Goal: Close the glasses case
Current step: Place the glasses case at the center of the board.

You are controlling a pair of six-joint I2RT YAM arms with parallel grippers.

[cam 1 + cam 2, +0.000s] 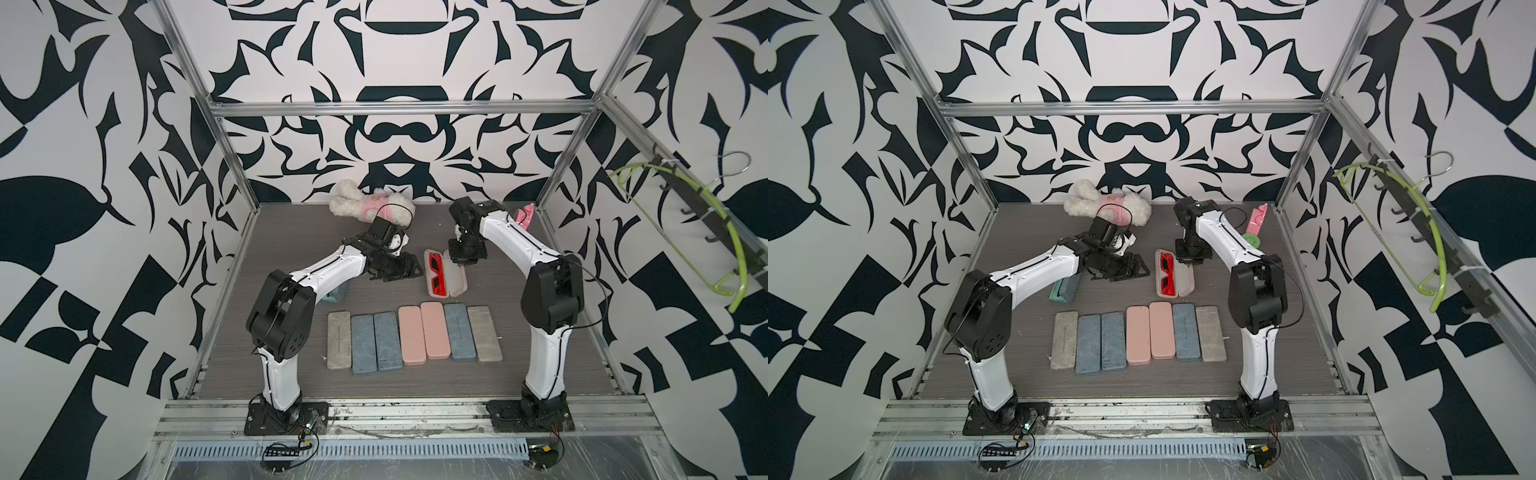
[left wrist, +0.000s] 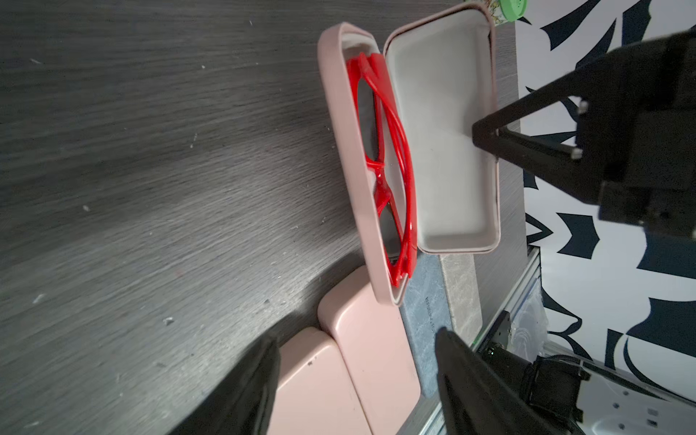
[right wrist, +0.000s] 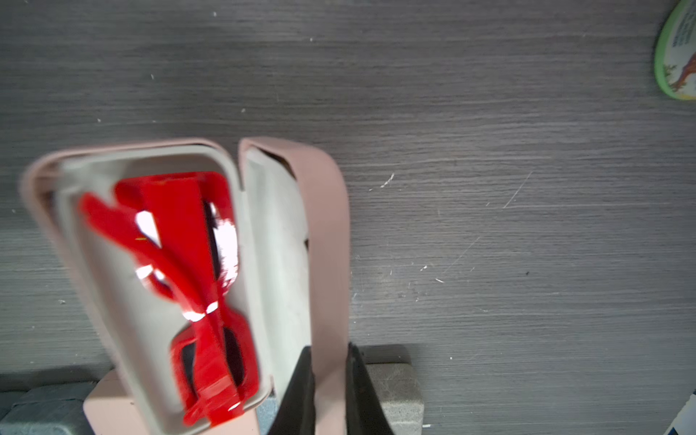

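Note:
The pink glasses case (image 1: 427, 277) (image 1: 1158, 276) lies open at mid table with red glasses (image 1: 437, 274) (image 2: 391, 169) (image 3: 196, 263) in its base. Its lid (image 1: 457, 279) (image 2: 444, 132) stands raised on the right side. My right gripper (image 1: 462, 262) (image 1: 1187, 260) (image 3: 329, 350) is shut on the lid's outer wall (image 3: 331, 244), one finger inside and one outside. My left gripper (image 1: 411, 270) (image 1: 1140, 268) (image 2: 356, 339) hangs open just left of the case, apart from it, with nothing between its fingers.
Several closed cases in grey, blue and pink (image 1: 415, 334) (image 1: 1138, 334) lie in a row in front. A teal case (image 1: 1064, 289) sits under the left arm. A plush toy (image 1: 370, 203) lies at the back, and a pink bottle (image 1: 1256, 218) stands back right.

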